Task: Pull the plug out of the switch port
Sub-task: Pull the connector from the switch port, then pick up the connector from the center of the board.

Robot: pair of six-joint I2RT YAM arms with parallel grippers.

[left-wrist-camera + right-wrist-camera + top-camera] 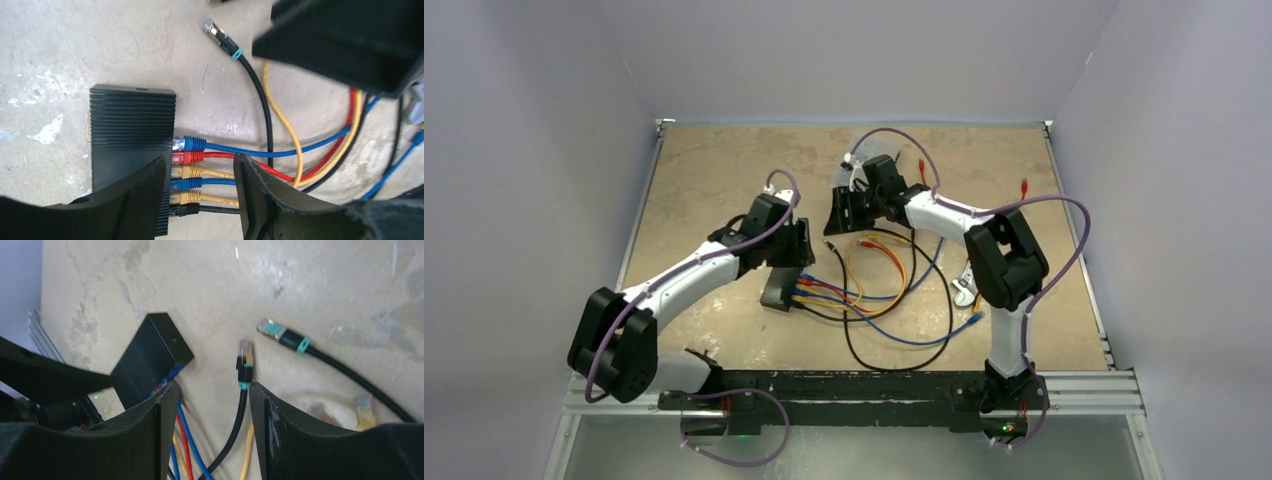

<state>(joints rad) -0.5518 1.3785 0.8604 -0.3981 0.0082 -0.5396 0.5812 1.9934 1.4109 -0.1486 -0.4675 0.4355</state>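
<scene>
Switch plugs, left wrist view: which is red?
The red plug, second from the row's top, between the top blue plug and a yellow plug.

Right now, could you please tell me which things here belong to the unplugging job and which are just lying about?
Job: switch; six plugged cables; left gripper; right gripper.
Lying about: loose black plug; second loose black plug.

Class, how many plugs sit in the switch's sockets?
6, along the switch: blue plug, red plug, yellow plug, lower blue plug, lower yellow plug, black plug. More may be hidden.
</scene>
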